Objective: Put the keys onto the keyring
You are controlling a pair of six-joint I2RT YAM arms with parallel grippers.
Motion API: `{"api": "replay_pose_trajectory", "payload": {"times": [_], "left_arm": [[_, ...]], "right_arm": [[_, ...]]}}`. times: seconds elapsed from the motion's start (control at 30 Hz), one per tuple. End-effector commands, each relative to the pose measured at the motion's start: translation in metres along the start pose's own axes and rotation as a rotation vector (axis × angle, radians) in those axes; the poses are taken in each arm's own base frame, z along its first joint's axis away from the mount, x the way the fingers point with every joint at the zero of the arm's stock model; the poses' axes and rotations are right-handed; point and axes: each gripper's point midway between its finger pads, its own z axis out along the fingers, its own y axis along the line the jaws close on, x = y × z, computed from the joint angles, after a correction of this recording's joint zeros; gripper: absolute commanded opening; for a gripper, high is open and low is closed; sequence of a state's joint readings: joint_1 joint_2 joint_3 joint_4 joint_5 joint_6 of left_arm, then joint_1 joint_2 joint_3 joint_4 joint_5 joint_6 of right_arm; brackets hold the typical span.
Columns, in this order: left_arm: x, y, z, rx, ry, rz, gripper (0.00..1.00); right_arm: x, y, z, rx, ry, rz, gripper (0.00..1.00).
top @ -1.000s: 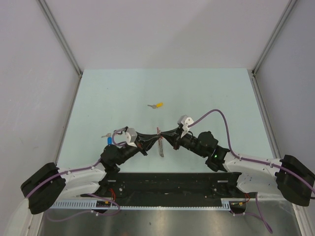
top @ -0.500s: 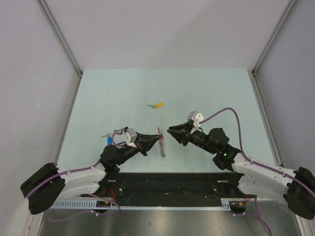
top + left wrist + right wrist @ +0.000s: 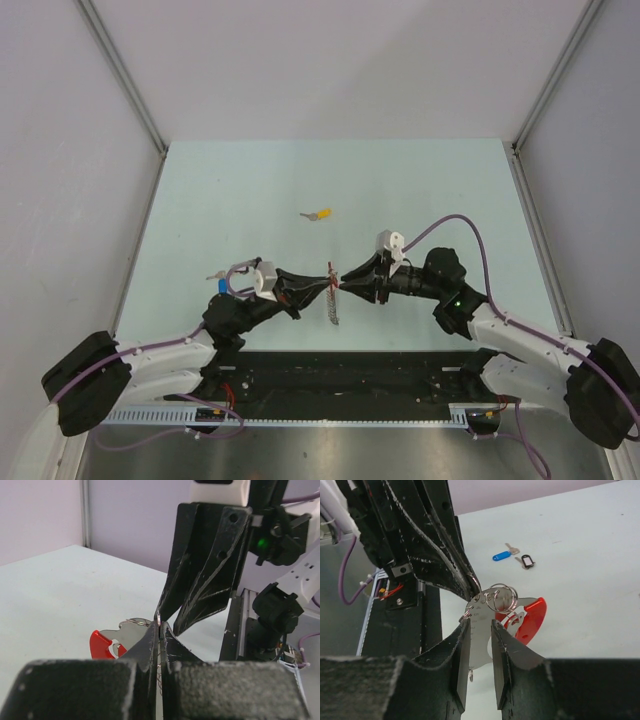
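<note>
My left gripper point(image 3: 322, 284) is shut on the keyring point(image 3: 331, 300), pinching a thin split ring at its fingertips point(image 3: 159, 626) and holding it above the table. The keyring's red tag point(image 3: 102, 642) and flat silver plate hang beside it. My right gripper point(image 3: 345, 280) is open, its fingertips point(image 3: 465, 630) just short of the flat face of the silver plate point(image 3: 482, 630). The rings and red tag point(image 3: 532, 620) sit just beyond. A yellow-capped key point(image 3: 320, 214) lies on the table further back. A blue-capped key point(image 3: 501, 556) lies on the table behind the left arm.
A small black loop tag point(image 3: 526, 561) lies next to the blue key. The pale green table point(image 3: 430, 190) is enclosed by grey walls. The black base rail point(image 3: 340, 375) runs along the near edge.
The right gripper, pulled back to the right half a second ago, has come back in to the keyring. The left gripper still holds the keyring in the same place.
</note>
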State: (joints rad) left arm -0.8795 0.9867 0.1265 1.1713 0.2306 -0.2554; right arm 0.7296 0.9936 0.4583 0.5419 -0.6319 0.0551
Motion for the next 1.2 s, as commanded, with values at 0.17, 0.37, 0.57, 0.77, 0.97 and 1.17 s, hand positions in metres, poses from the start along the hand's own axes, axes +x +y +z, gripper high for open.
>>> {"api": "replay_pose_trajectory", "payload": {"times": [0.17, 0.37, 0.57, 0.77, 0.97, 1.17], "left_arm": [[-0.043, -0.030, 0.015, 0.155, -0.106, 0.022, 0.00], [-0.042, -0.039, 0.017, 0.208, -0.090, 0.021, 0.00], [-0.042, -0.039, 0.018, 0.210, -0.086, 0.019, 0.00], [-0.044, -0.040, 0.019, 0.212, -0.093, 0.015, 0.00], [-0.045, -0.042, 0.020, 0.226, -0.095, 0.005, 0.00], [-0.044, -0.043, 0.020, 0.232, -0.094, -0.007, 0.00]], "right_arm": [[-0.034, 0.019, 0.002, -0.190, -0.058, -0.122, 0.25], [-0.044, 0.029, -0.002, -0.257, -0.062, -0.161, 0.23], [-0.044, 0.037, -0.005, -0.305, -0.043, -0.173, 0.20], [-0.042, 0.039, -0.008, -0.316, -0.023, -0.181, 0.17], [-0.043, 0.042, -0.008, -0.341, -0.027, -0.182, 0.14], [-0.044, 0.044, -0.009, -0.355, -0.025, -0.181, 0.14]]}}
